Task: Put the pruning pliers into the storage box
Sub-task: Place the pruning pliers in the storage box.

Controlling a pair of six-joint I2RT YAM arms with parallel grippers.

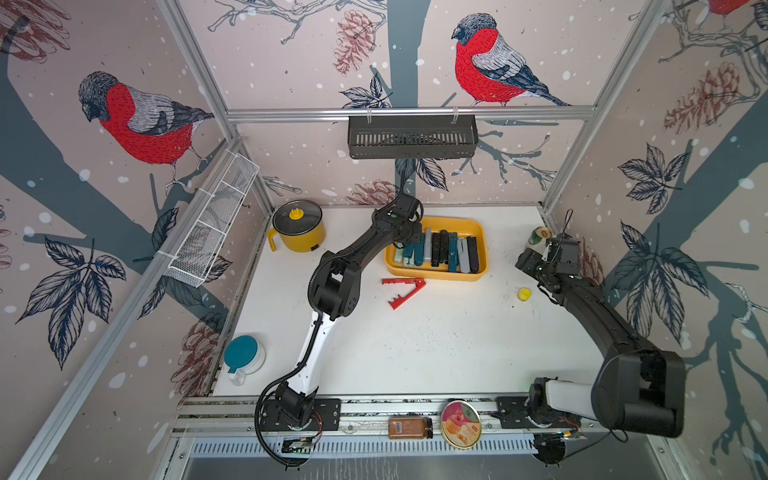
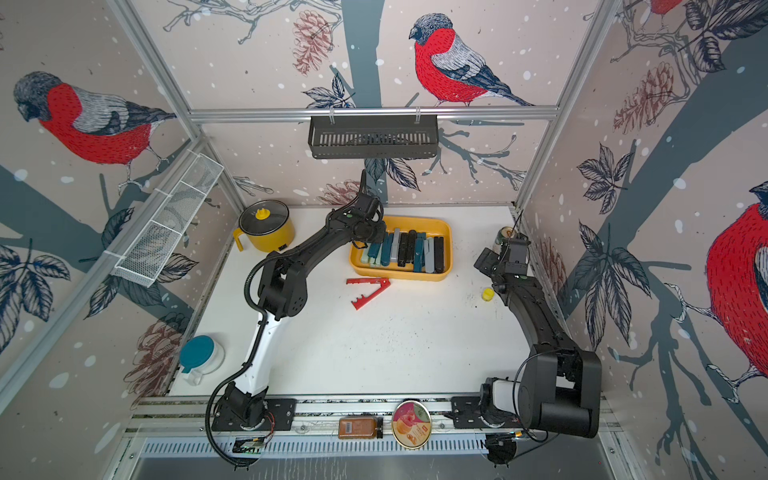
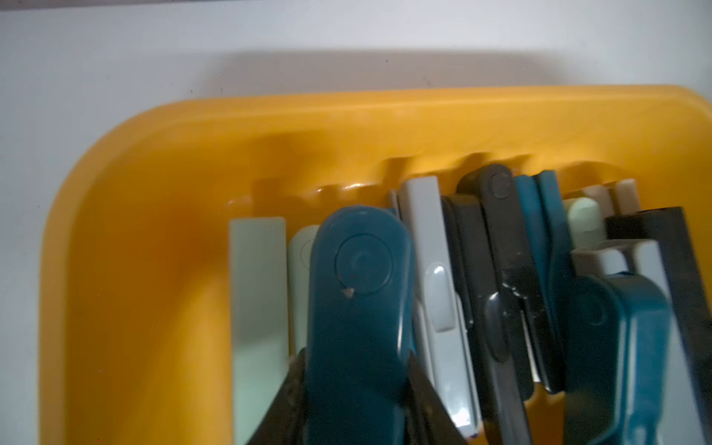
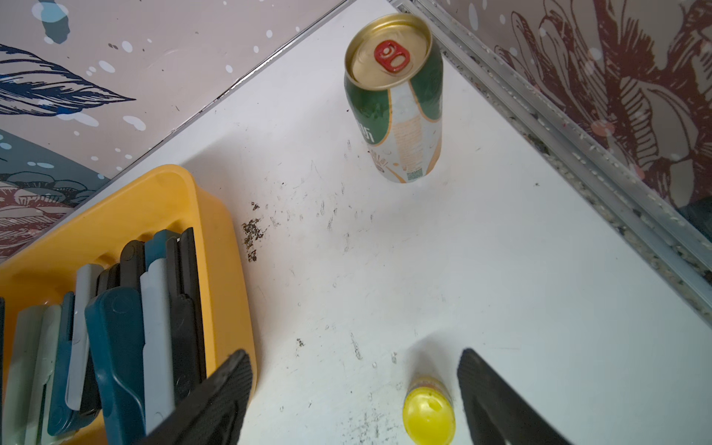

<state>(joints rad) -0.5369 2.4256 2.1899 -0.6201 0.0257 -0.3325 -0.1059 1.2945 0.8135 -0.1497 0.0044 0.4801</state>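
Note:
The yellow storage box point(image 1: 453, 221) point(image 2: 419, 220) stands at the back middle of the table and holds several closed pruning pliers point(image 1: 449, 251) side by side, teal, grey, black and mint. My left gripper point(image 1: 409, 237) point(image 3: 356, 385) reaches into the box's left end and is shut on a teal plier point(image 3: 358, 293), one finger point(image 3: 294, 389) on each side. That plier lies over the mint ones point(image 3: 258, 277). A red plier point(image 1: 401, 291) point(image 2: 368, 291), spread in a toothed V, lies on the table just in front of the box. My right gripper point(image 1: 525, 259) point(image 4: 353, 358) hangs open near the right wall.
A green can point(image 1: 539, 239) point(image 4: 397, 100) and a small yellow-capped bottle point(image 1: 524, 294) point(image 4: 428, 414) stand by the right gripper. The yellow pot point(image 1: 297, 230) sits back left and a teal-lidded jar point(image 1: 243, 357) front left. A black rack point(image 1: 411, 137) and a white mesh basket point(image 1: 212, 224) hang on the walls.

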